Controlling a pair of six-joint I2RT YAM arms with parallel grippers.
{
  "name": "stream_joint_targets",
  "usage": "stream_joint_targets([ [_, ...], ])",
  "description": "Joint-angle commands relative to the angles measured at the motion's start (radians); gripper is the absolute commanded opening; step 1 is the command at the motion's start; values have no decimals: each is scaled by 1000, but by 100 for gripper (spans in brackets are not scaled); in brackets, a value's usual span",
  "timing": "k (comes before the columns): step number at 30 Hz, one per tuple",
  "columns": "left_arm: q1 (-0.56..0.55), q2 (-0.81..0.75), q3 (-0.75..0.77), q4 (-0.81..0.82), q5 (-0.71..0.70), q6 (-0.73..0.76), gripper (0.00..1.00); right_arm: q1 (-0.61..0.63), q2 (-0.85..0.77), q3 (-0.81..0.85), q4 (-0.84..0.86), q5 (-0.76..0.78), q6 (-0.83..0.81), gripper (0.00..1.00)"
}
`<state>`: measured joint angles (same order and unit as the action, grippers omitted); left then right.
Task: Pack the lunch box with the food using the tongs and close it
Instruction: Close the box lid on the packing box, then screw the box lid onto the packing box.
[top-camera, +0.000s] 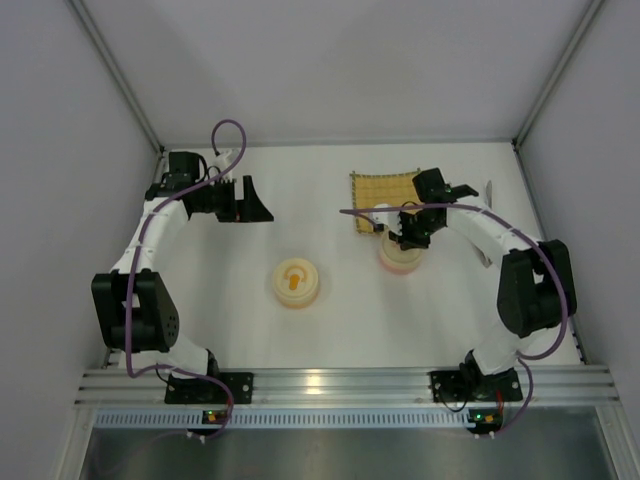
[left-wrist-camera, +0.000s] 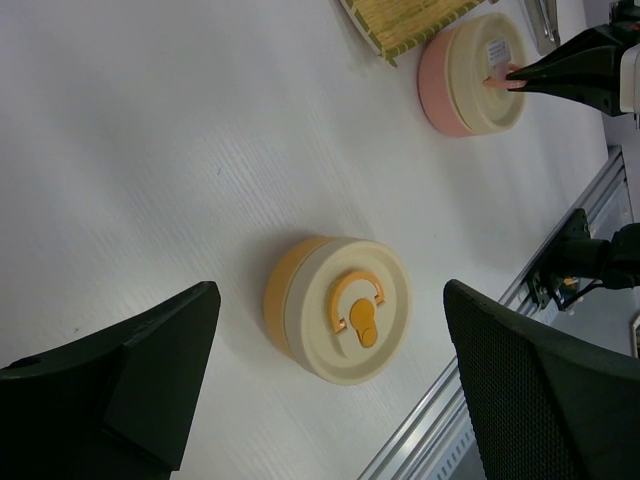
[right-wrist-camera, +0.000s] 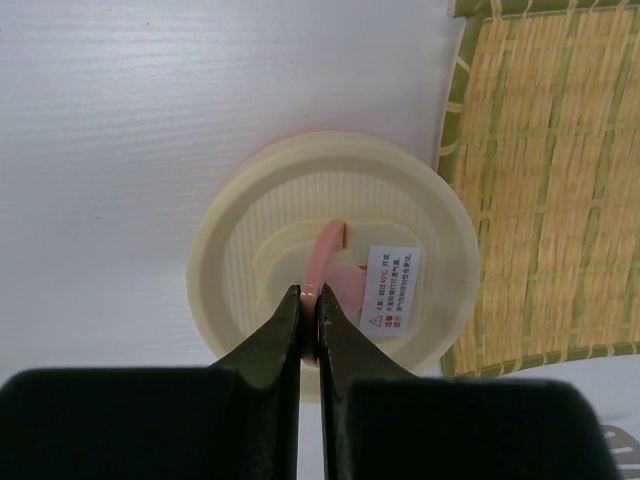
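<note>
A pink lunch box with a cream lid stands by the yellow mat's near edge. My right gripper is shut on the lid's raised pink handle, coming down on it from above. An orange lunch box with its cream lid on sits at the table's middle. My left gripper hangs open at the far left, well away from it, with nothing between its fingers. The slim silvery tongs lie to the right of the mat. The food is out of view.
The yellow woven mat lies at the back right, its near edge touching the pink box. The right arm's forearm arches over the table's right side. An aluminium rail runs along the near edge.
</note>
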<state>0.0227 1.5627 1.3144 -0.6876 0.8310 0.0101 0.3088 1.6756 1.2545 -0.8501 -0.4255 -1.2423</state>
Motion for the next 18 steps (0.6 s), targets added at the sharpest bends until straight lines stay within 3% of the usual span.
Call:
stream_joint_targets([
  [1,5,-26,22,16,-3,19,98,19,-25,-90,-18,-55,162,0],
  [7,3,-41,28,3,-23,27,98,27,-74,-164,34,-88,507,0],
  [14,5,-43,45,-21,-30,42,98,35,-132,-263,84,-212,745,0],
  [18,5,-46,49,-27,-33,50,98,41,-201,-293,172,-193,905,0],
])
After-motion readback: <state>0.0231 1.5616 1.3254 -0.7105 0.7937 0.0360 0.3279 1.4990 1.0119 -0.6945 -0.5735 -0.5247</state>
